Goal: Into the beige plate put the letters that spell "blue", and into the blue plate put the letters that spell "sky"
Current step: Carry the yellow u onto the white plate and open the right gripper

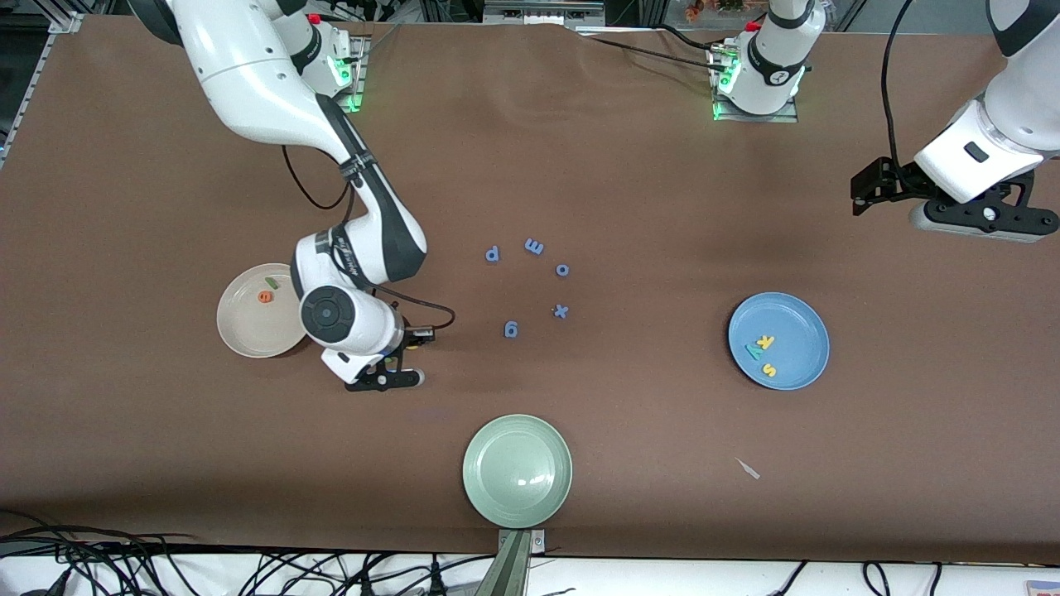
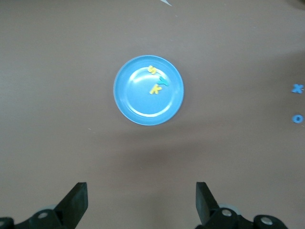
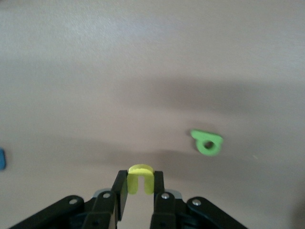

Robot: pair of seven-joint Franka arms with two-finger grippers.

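Two plates already carry letters. On the beige plate (image 1: 248, 327), toward the right arm's end of the table, lie the orange e (image 1: 265, 296) and the thin green l (image 1: 272, 283), apart from each other. On the blue plate (image 1: 795, 331), toward the left arm's end, the yellow k (image 1: 768, 340), the teal y (image 1: 754, 351) and the yellow s (image 1: 769, 370) lie close together.

Beside the beige plate, the right gripper (image 3: 139, 187) is down low over the cloth with its fingers (image 3: 120, 190) clenched on the yellow u (image 3: 140, 177), pinching it from both sides. The green b (image 3: 208, 142) lies flat on the brown table (image 1: 646, 430) near that gripper, untouched.

High over the table top, toward its own end, the left gripper (image 2: 142, 205) waits with its fingers spread wide and nothing between them.

Five all-blue letters (image 1: 534, 246) lie scattered mid-table, and a pale green plate (image 1: 517, 470) sits nearest the front camera
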